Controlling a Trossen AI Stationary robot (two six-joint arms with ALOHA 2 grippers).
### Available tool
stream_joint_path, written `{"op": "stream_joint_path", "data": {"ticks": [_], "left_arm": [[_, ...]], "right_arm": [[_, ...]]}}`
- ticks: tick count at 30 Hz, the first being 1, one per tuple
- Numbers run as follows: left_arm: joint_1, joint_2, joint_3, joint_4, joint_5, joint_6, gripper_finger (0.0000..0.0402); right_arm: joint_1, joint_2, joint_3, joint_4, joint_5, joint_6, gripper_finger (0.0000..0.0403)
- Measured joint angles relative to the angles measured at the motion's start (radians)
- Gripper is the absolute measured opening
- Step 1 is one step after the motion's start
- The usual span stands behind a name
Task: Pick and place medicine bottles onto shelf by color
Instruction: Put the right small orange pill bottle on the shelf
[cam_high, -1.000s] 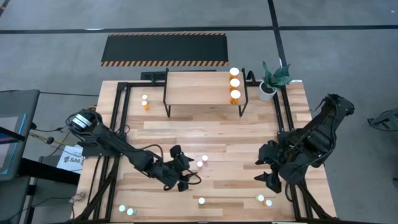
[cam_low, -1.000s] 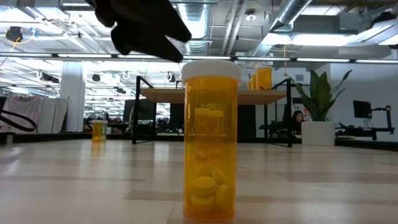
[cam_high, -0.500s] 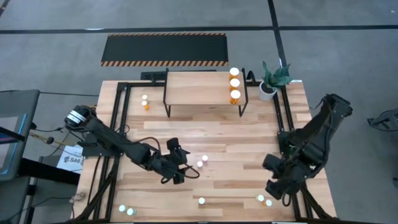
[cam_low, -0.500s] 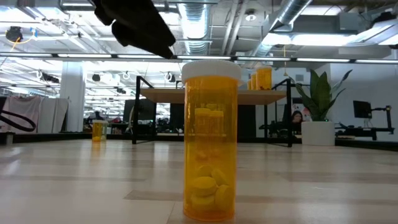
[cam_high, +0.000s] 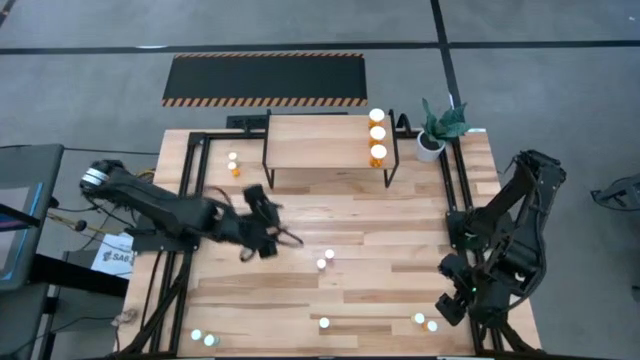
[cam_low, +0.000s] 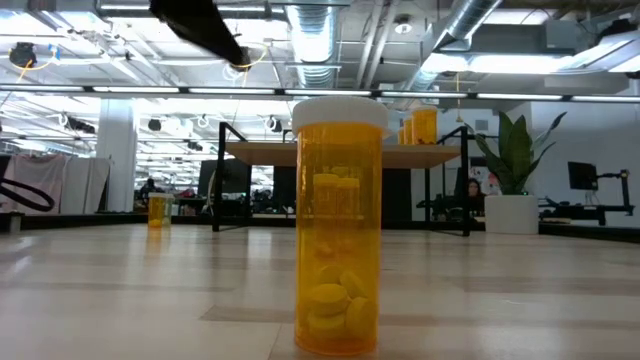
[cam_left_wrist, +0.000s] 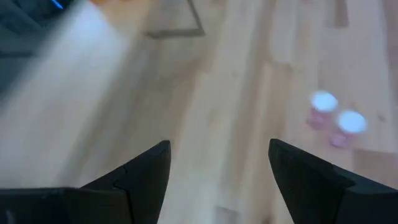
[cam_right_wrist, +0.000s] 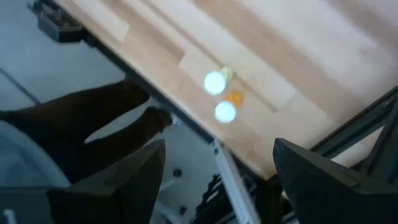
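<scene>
High view, left to right: two greenish bottles with white caps stand together at the table's near left corner. Two bottles, one with an orange body, stand together near the far left, just left of the shelf. The left gripper hangs over the left-centre of the table, fingers spread and holding nothing. Just right of it stand two pinkish bottles, close together; the left wrist view shows them as white caps over pink bodies. A single bottle sits at the near edge centre; in the low view this orange bottle is clear amber with a white cap and pale round pills at its bottom. The shelf, light wood on thin black legs, carries three orange bottles in a row at its right end. A potted plant stands right of the shelf. Two bottles stand at the near right, one with an orange body. The right gripper hovers just beside them, jaws wide apart and empty.
</scene>
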Motion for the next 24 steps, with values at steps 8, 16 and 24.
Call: {"op": "stream_joint_path", "data": {"ticks": [8, 16, 24], "left_arm": [[0.21, -0.233, 0.0, -0.015, 0.168, 0.139, 0.0258], [0.278, -0.258, 0.0, -0.031, 0.26, 0.203, 0.0258], [0.314, -0.258, 0.0, -0.026, 0.301, 0.24, 0.0258]], "right_arm": [[0.005, 0.0, -0.105, 0.133, 0.041, -0.045, 0.0317], [0.015, 0.094, -0.223, 0.321, 0.017, -0.061, 0.0317], [0.006, 0.218, -0.222, 0.431, -0.144, -0.027, 0.0317]]}}
